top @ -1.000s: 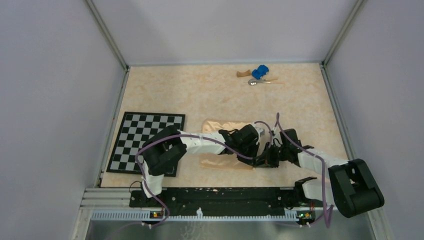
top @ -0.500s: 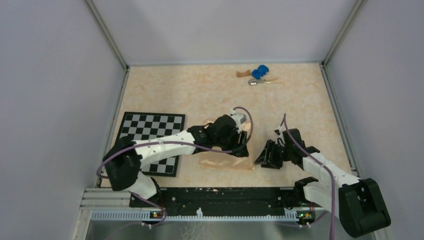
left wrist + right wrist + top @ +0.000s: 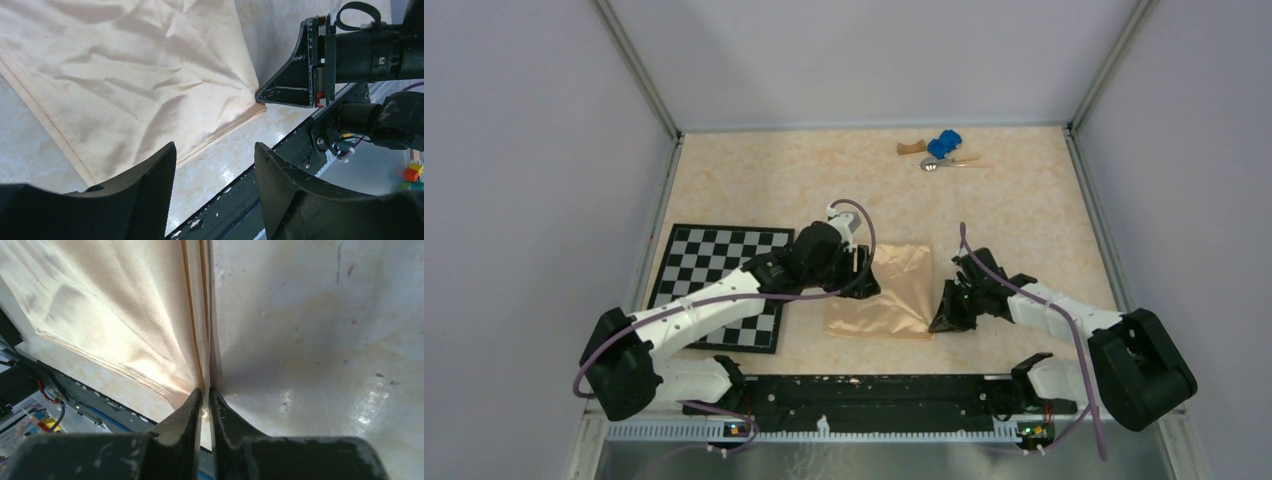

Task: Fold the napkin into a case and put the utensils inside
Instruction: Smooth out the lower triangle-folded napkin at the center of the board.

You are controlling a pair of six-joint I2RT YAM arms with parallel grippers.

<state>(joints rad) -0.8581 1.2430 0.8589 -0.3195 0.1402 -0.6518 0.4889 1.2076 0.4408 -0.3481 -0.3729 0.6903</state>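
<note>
Partway: the napkin (image 3: 882, 292) sits mid bench (image 3: 764, 190), just right of the checkerboard mat (image 3: 714, 270), folded to a rough square, not a narrow case yet. Your right tool (image 3: 205, 392) is clamped on its right edge near the front corner. The left tool (image 3: 215, 150) hovers over the left side, jaws apart, empty. More folds needed, I'd say. The utensils (image 3: 936, 163) lie far back by the blue car (image 3: 944, 143), not loaded

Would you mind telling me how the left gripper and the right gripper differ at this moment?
The left gripper is open and holds nothing; the right gripper is pinched shut on the napkin. The left gripper hovers by its left edge; the right gripper sits at its near right corner. Both are black.
</note>
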